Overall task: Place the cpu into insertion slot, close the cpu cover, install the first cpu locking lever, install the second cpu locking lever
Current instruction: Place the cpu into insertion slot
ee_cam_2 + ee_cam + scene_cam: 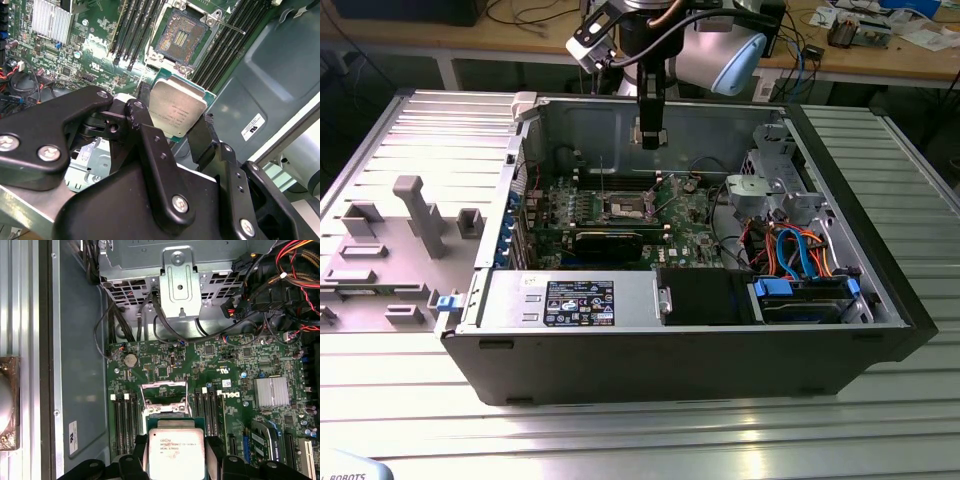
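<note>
Gripper [172,117] clamped the cpu [178,100], apart from the open insertion slot [182,36] on the motherboard [100,46]; a tilted or offset landing risked bending its pins.

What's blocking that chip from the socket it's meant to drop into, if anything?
Nothing visible. The gripper holds the cpu by its edges, and in the second wrist view the insertion slot lies beyond it with its dark centre uncovered.

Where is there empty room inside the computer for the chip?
The insertion slot sits open and bare between the black memory slots. The grey case panel beside the motherboard is bare too. Cables crowd the metal cage. The claw holds the cpu.
</note>
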`<act>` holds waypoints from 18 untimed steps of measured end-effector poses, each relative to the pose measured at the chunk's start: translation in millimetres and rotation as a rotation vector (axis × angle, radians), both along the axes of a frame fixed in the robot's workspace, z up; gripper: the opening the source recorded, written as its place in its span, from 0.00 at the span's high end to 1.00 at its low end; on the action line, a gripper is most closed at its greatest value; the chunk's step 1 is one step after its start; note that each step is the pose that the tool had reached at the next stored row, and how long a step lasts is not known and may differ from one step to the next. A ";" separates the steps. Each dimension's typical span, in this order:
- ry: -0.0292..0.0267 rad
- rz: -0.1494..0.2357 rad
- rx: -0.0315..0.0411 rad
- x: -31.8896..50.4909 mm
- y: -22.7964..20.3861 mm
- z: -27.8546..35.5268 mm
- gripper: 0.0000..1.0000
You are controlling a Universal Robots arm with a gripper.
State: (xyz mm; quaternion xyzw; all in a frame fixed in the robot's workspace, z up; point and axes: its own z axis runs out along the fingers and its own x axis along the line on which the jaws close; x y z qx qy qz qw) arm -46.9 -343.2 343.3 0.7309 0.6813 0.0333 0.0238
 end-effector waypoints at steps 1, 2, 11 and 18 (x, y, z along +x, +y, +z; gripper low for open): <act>0.0000 0.000 0.0001 0.0 0.0 0.0 0.46; 0.0000 0.000 0.0001 0.0 0.0 -0.1 0.46; -0.0001 0.023 0.0001 -7.5 0.2 -17.1 0.46; 0.0000 0.043 0.0000 -16.6 0.8 -27.3 0.46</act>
